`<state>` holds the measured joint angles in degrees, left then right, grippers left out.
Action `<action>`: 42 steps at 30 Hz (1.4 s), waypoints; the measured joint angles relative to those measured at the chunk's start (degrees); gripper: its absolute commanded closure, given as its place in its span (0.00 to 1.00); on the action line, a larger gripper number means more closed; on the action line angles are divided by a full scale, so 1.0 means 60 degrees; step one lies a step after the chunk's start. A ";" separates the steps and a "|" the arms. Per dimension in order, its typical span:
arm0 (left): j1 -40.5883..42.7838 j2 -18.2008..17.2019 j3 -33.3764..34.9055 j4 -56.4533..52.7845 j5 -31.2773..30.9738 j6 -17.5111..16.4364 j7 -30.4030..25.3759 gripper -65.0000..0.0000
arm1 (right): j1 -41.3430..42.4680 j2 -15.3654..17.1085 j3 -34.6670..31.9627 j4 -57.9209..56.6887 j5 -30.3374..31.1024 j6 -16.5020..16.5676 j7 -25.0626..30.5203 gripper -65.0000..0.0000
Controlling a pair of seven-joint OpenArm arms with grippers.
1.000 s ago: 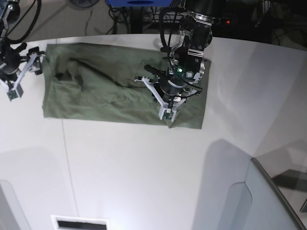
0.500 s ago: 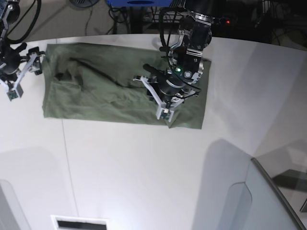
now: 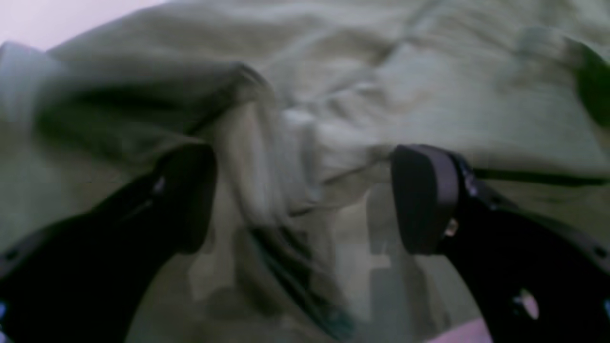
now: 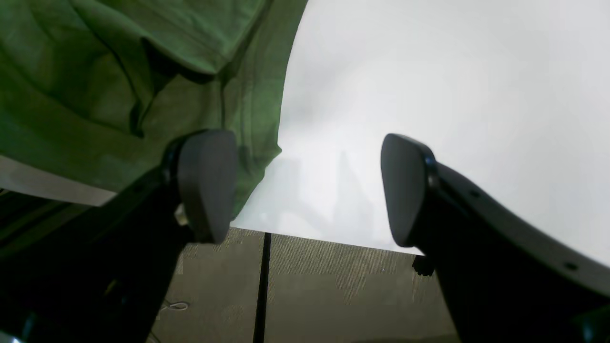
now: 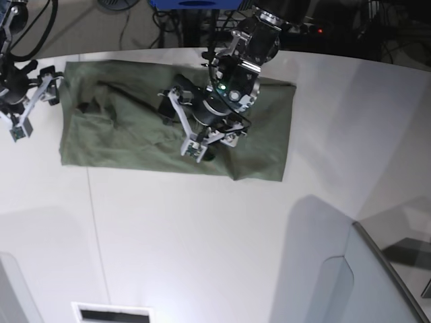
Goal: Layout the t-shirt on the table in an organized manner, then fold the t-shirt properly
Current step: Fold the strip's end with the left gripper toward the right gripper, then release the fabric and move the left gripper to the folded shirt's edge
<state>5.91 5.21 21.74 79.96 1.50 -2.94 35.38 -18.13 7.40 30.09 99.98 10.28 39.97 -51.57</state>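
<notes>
The olive-green t-shirt (image 5: 128, 141) lies spread in a wrinkled rectangle across the far part of the white table (image 5: 202, 235). My left gripper (image 5: 180, 126) is open and down on the shirt's middle. In the left wrist view its black fingers (image 3: 186, 195) straddle a raised fold of the shirt (image 3: 381, 95), blurred, with nothing held. My right gripper (image 5: 32, 104) is open and empty just off the shirt's left edge. In the right wrist view (image 4: 305, 188) the shirt's edge (image 4: 119, 71) lies beside one finger, with bare table (image 4: 429, 71) between the fingers.
A grey angled panel (image 5: 377, 282) stands at the near right. A thin dark seam (image 5: 97, 229) runs down the table. A dark slot (image 5: 111, 313) sits at the near edge. Cables and equipment (image 5: 195, 17) lie beyond the far edge.
My left arm has swung left over the shirt, from its right part to its middle, and turned. The right arm has not moved. The shirt's right end now lies uncovered.
</notes>
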 measured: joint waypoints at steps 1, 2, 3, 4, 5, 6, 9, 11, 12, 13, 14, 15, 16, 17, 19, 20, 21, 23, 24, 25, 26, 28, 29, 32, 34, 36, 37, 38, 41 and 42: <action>-0.0015 0.0000 0.0142 0.0000 0.0000 -0.0004 -0.0004 0.14 | 0.0000 0.0000 -0.0004 0.0000 0.0000 0.0000 0.0000 0.33; -0.0091 -0.0007 0.0335 -0.0015 -0.0015 0.0000 0.0011 0.15 | 0.0004 0.0004 -0.0015 0.0000 -0.0004 0.0000 0.0000 0.33; -0.0204 -0.0018 0.0546 -0.0047 -0.0044 -0.0004 0.0011 0.15 | 0.0000 0.0007 -0.0015 0.0000 -0.0004 0.0000 0.0000 0.33; -0.0284 0.0000 0.0718 -0.0040 -0.0044 -0.0007 0.0000 0.15 | 0.0000 0.0004 -0.0015 0.0000 -0.0004 -0.0004 -0.0004 0.33; -0.0361 0.0007 0.0874 -0.0004 -0.0044 -0.0007 0.0000 0.15 | 0.0000 0.0004 -0.0015 0.0000 -0.0007 0.0000 -0.0004 0.33; -0.0386 0.0004 0.1013 0.0080 -0.0040 -0.0004 -0.0007 0.15 | 0.0004 0.0000 -0.0015 0.0000 0.0011 0.0000 0.0000 0.33; -0.0288 0.0004 0.1180 0.0477 -0.0011 -0.0007 0.0058 0.15 | 0.0000 0.0004 -0.0015 0.0000 0.0004 0.0000 0.0000 0.33; -0.0131 -0.0004 0.1151 0.0896 -0.0033 -0.0007 0.0033 0.16 | 0.0000 0.0000 -0.0015 0.0000 0.0000 0.0000 0.0000 0.33; -0.0080 -0.0087 0.1151 0.1078 -0.0029 -0.0004 -0.0004 0.20 | 0.0000 0.0000 -0.0015 0.0000 0.0000 0.0000 0.0004 0.33; -0.0051 -0.0229 0.1155 0.1239 -0.0047 -0.0007 -0.0004 0.27 | 0.0000 0.0004 -0.0015 0.0000 -0.0004 0.0000 0.0000 0.33; -0.0025 -0.0379 0.1162 0.1326 -0.0080 0.0131 -0.0007 0.38 | 0.0000 0.0004 -0.0015 0.0000 -0.0004 0.0000 0.0000 0.33; 0.0000 -0.0514 0.1158 0.1326 -0.0066 0.0630 0.0000 0.54 | -0.0004 0.0007 -0.0015 0.0000 -0.0004 -0.0004 0.0004 0.33; 0.0026 -0.0641 0.1137 0.1279 -0.0011 0.1075 0.0004 0.72 | -0.0004 0.0004 -0.0015 0.0000 -0.0004 0.0000 0.0000 0.33; 0.0015 -0.0798 0.1118 0.1228 -0.0040 0.1402 0.0007 0.91 | -0.0004 0.0000 -0.0015 0.0000 0.0000 0.0000 0.0000 0.33; -0.0076 -0.0878 0.1093 0.0903 -0.0036 0.1851 -0.0015 1.00 | 0.0000 0.0004 -0.0015 0.0000 0.0004 0.0000 0.0004 0.33; -0.0149 -0.0867 0.1096 0.0692 -0.0055 0.1953 -0.0015 1.00 | 0.0000 0.0004 -0.0015 0.0000 -0.0004 0.0000 -0.0004 0.33; -0.0211 -0.0856 0.1104 0.0481 -0.0080 0.1960 -0.0033 1.00 | 0.0000 0.0000 -0.0015 0.0000 0.0000 0.0000 0.0000 0.33; -0.0280 -0.0805 0.1162 0.0157 -0.0109 0.1942 -0.0055 1.00 | 0.0000 0.0004 -0.0015 0.0000 -0.0007 0.0000 -0.0004 0.33; -0.0266 -0.0783 0.1162 0.0080 -0.0117 0.1931 -0.0033 1.00 | 0.0000 0.0004 -0.0015 0.0000 -0.0004 -0.0004 0.0000 0.33; -0.0237 -0.0798 0.1224 0.0051 -0.0106 0.1931 -0.0036 1.00 | 0.0000 0.0004 -0.0015 0.0000 0.0000 -0.0004 0.0000 0.33; -0.0182 -0.0820 0.1242 0.0044 -0.0109 0.1931 -0.0033 1.00 | 0.0000 0.0000 -0.0015 0.0000 0.0000 0.0000 0.0004 0.33; 0.0029 -0.0816 0.1220 0.0044 -0.0025 0.1934 -0.0040 1.00 | 0.0000 0.0004 -0.0015 0.0000 -0.0004 0.0000 0.0004 0.33; 0.0157 -0.0820 0.1191 0.0044 -0.0036 0.1934 -0.0044 1.00 | 0.0000 0.0000 -0.0015 0.0000 -0.0004 0.0000 0.0004 0.33; 0.0306 -0.1038 0.1217 0.0051 -0.0219 0.1891 -0.0066 1.00 | -0.0004 0.0004 -0.0015 0.0000 0.0000 -0.0004 0.0004 0.33; 0.0393 -0.1180 0.1133 0.0459 -0.0168 0.1971 0.0033 1.00 | 0.0000 0.0000 0.0007 0.0000 0.0000 -0.0004 0.0000 0.33; 0.0710 -0.1362 0.0889 0.1446 -0.0087 0.1963 0.0040 1.00 | 0.0011 -0.0004 0.0051 0.0004 0.0040 0.0000 0.0047 0.33; 0.0903 -0.1446 0.0707 0.1974 -0.0168 0.1916 -0.0004 1.00 | 0.0025 -0.0022 0.0080 0.0007 0.0073 -0.0004 0.0033 0.33; 0.1086 -0.1504 0.0499 0.2433 -0.0175 0.1931 0.0026 1.00 | 0.0080 -0.0142 0.0291 0.0007 0.0393 0.0000 -0.0011 0.33; 0.1647 -0.1934 -0.0280 0.3625 -0.0120 0.1894 -0.0058 1.00 | 0.0255 -0.0503 0.1537 -0.0026 0.2248 -0.0004 -0.0069 0.30; 0.1880 -0.2149 -0.0590 0.3894 -0.0098 0.1912 -0.0055 1.00 | 0.0273 -0.0433 0.1701 -0.0149 0.2637 -0.0004 -0.0047 0.27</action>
<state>17.19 -7.68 18.20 103.33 0.91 8.54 35.05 -16.49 4.80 40.29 99.09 26.11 39.94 -51.86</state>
